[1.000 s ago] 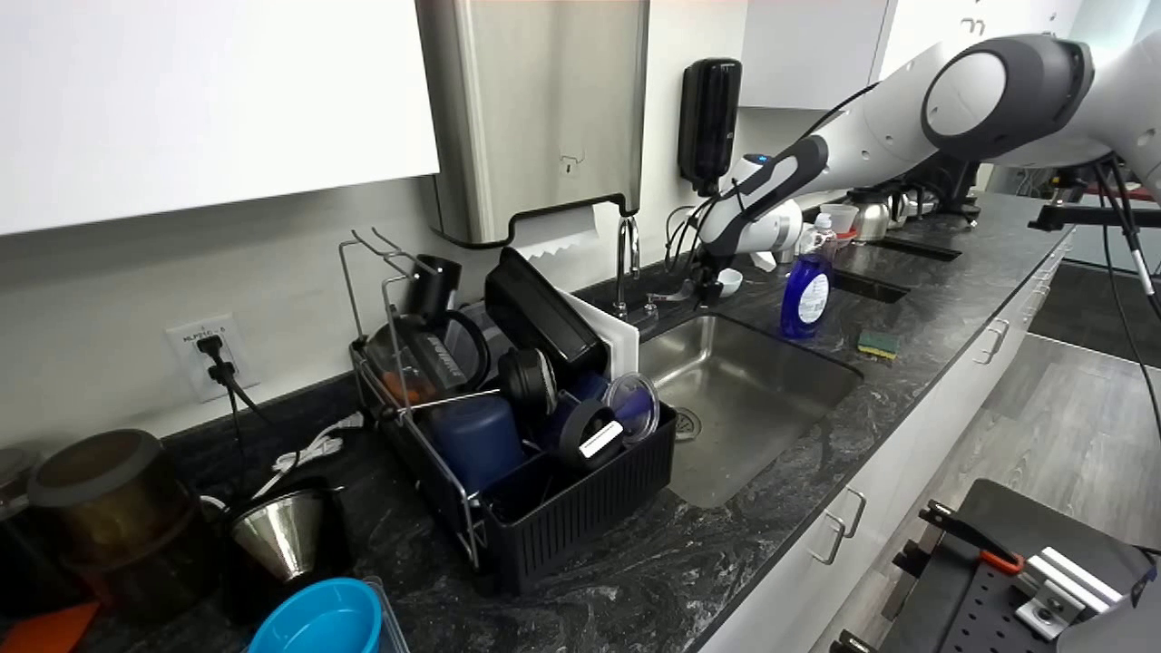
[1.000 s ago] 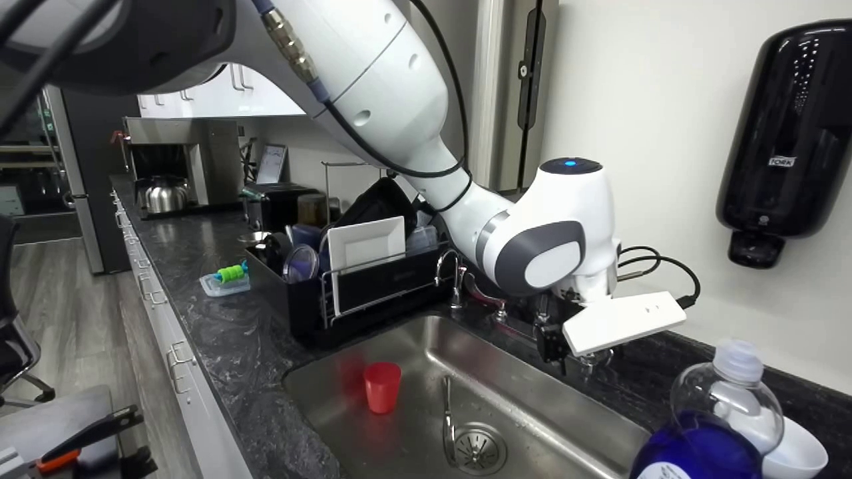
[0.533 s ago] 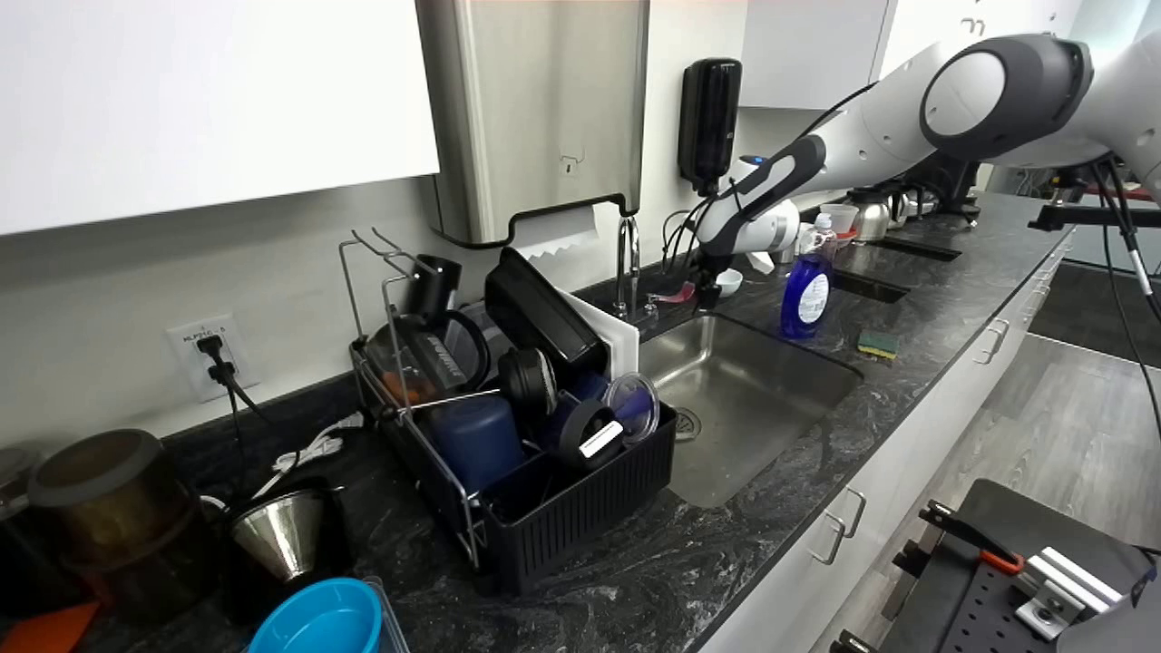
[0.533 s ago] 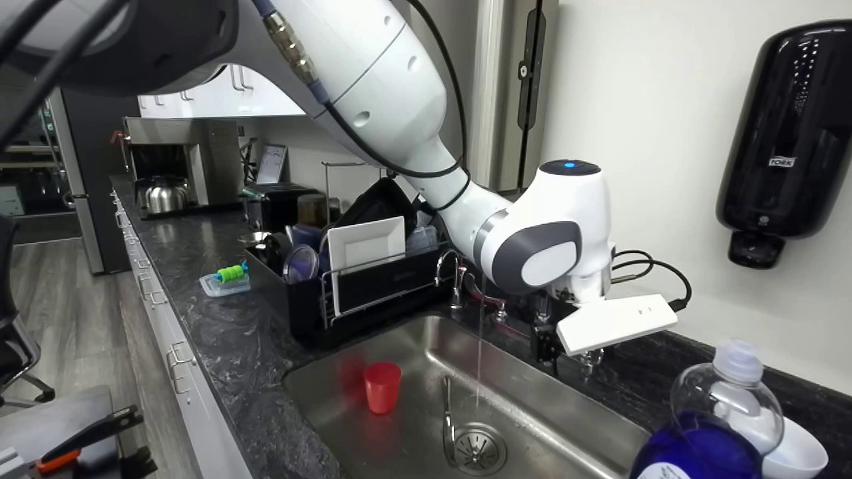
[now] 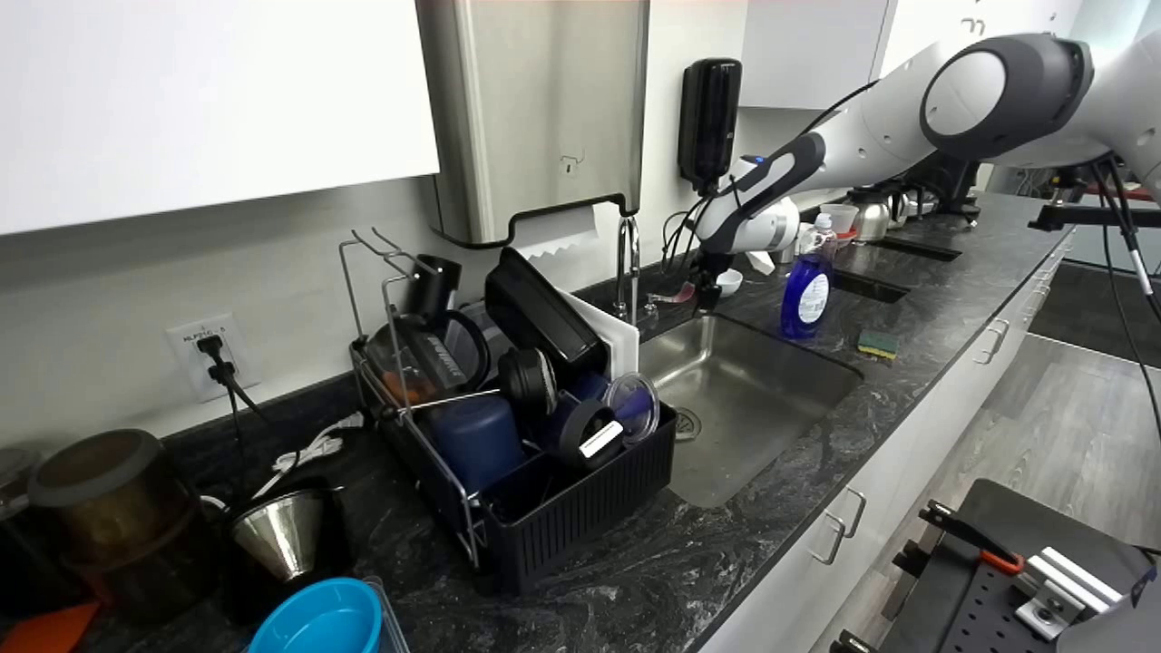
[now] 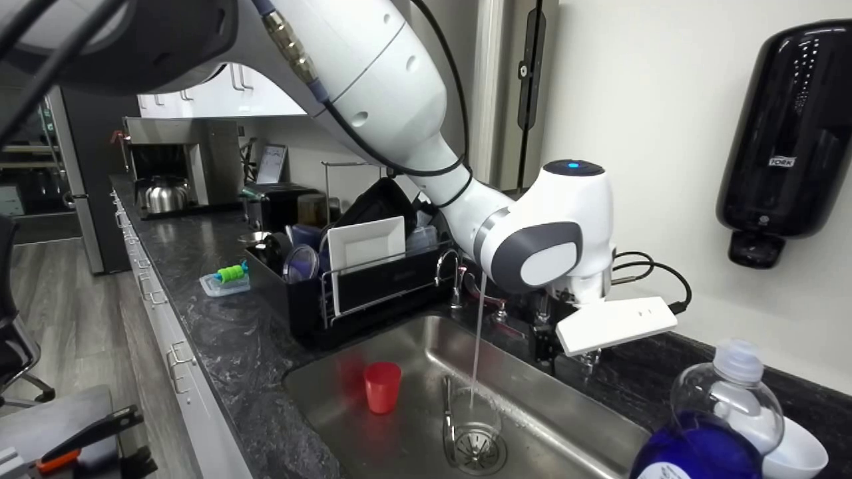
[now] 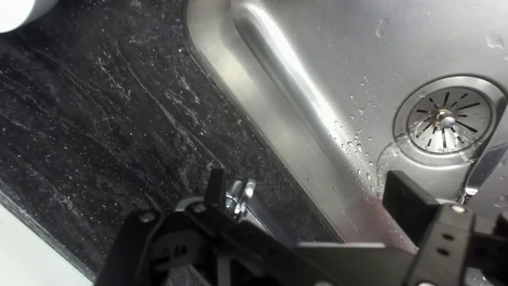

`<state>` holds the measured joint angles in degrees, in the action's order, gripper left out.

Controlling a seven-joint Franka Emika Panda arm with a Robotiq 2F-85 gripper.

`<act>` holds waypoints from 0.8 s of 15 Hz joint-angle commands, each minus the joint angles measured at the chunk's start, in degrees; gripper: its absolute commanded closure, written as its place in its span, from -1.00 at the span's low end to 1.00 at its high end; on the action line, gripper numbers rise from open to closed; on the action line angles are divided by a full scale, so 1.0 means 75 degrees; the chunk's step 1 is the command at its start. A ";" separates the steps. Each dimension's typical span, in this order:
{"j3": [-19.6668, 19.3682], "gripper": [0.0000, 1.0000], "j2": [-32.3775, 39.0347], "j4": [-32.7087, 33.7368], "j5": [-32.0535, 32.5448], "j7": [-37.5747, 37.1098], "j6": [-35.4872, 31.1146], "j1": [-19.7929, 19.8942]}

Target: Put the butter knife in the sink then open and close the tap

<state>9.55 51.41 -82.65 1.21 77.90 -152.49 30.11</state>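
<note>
The butter knife (image 6: 448,412) lies in the steel sink (image 6: 566,439), beside the drain (image 7: 444,119). A slim chrome tap (image 6: 458,283) with a bent spout stands behind the basin. A stream of water (image 6: 478,332) falls into the sink; the outlet it comes from is hidden behind my arm. My gripper (image 7: 313,194) hangs low over the sink's rear rim, its jaws wide apart with nothing gripped. In the wrist view a small chrome fitting (image 7: 240,196) sits close beside the left finger (image 7: 215,186); contact cannot be made out.
A red cup (image 6: 383,387) stands in the basin. Beside the sink is a loaded dish rack (image 5: 580,499). A blue soap bottle (image 5: 807,295) and a sponge (image 5: 878,344) stand on the counter. A black dispenser (image 6: 785,146) is mounted on the wall.
One second ago no water was running; a thin stream appeared half a second ago and is thicker now, splashing by the drain. My arm has shifted only slightly.
</note>
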 commanded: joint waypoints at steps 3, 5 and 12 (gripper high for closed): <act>0.0010 -1.00 -0.0123 -0.0061 -0.0305 0.0414 0.0376 0.0004; 0.0014 -1.00 -0.0137 -0.0086 -0.0312 0.0426 0.0381 -0.0003; 0.0030 -1.00 -0.0171 -0.0139 -0.0319 0.0448 0.0391 -0.0029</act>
<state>9.56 51.33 -82.58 0.49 78.56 -151.85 30.05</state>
